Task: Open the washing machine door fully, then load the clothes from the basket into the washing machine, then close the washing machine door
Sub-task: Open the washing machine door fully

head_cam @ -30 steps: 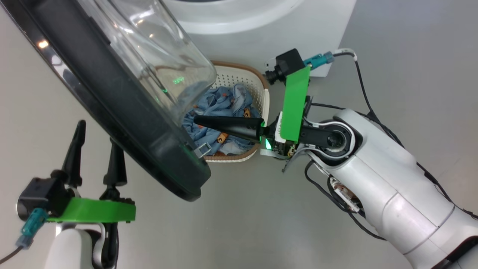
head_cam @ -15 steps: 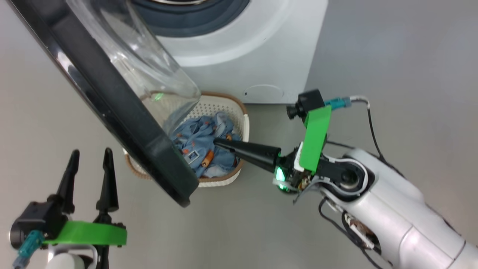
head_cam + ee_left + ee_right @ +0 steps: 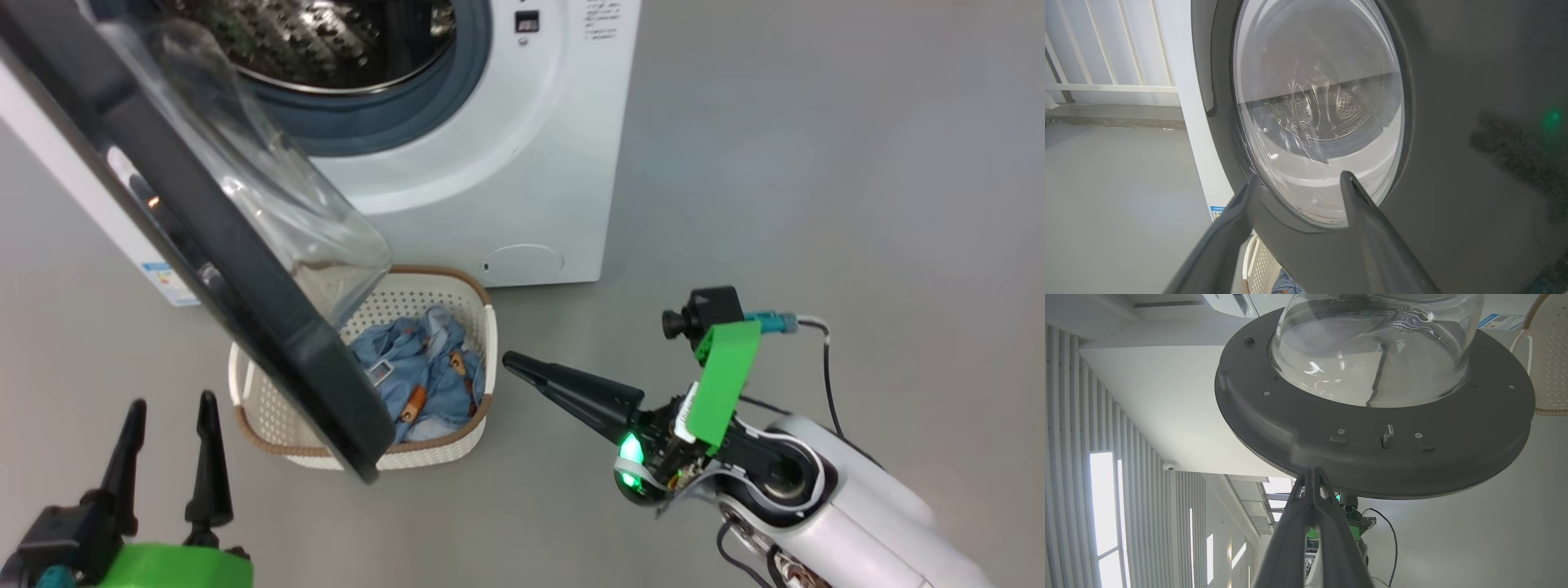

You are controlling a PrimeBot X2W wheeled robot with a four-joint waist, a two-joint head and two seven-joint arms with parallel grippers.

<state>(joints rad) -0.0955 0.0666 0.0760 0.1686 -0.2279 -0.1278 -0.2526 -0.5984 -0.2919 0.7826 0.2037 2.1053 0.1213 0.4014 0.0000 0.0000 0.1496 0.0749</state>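
Two tapered pincers: left pincer [image 3: 173, 402] spread, right pincer [image 3: 512, 361] pinched together near perforated basket [image 3: 445, 454].

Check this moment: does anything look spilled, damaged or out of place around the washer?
Nothing spilled or damaged. One oddity: the washing machine door juts out over the basket, its black rim overlapping the clothes in the head view. The right claw, shut and empty, points at the basket.
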